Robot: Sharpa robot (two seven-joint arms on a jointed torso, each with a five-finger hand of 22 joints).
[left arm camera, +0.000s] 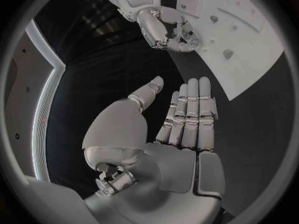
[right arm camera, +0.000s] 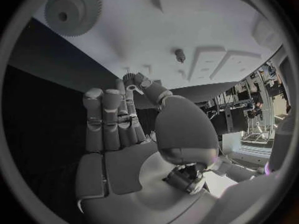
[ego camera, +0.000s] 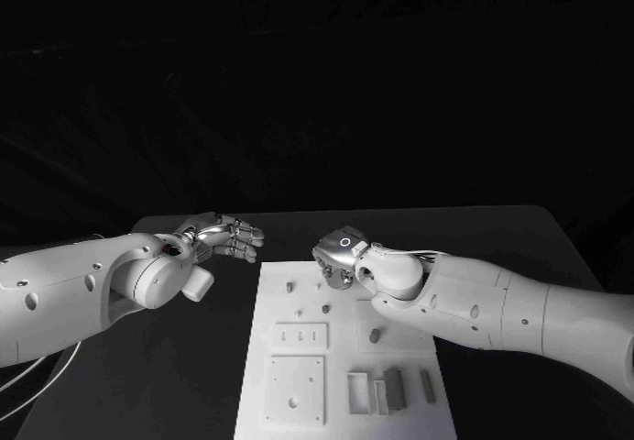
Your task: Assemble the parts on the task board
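The white task board (ego camera: 298, 310) lies in the middle of the black table. Several grey bar-shaped parts (ego camera: 392, 385) lie side by side at its near right, and small pegs (ego camera: 374, 335) stand further up it. My right hand (ego camera: 341, 253) is down at the board's far edge; in the right wrist view its fingers (right arm camera: 112, 119) are straight and hold nothing. A grey gear (right arm camera: 74, 9) lies on the board (right arm camera: 187, 20) ahead of that hand. My left hand (ego camera: 222, 236) is off the board's far left corner, fingers (left arm camera: 190, 114) extended and empty.
Two rectangular recessed plates (ego camera: 301, 337) sit on the board's left half. Black table (ego camera: 158, 385) surrounds the board on both sides. In the left wrist view my right hand (left arm camera: 165, 27) is by the board's (left arm camera: 249, 55) corner.
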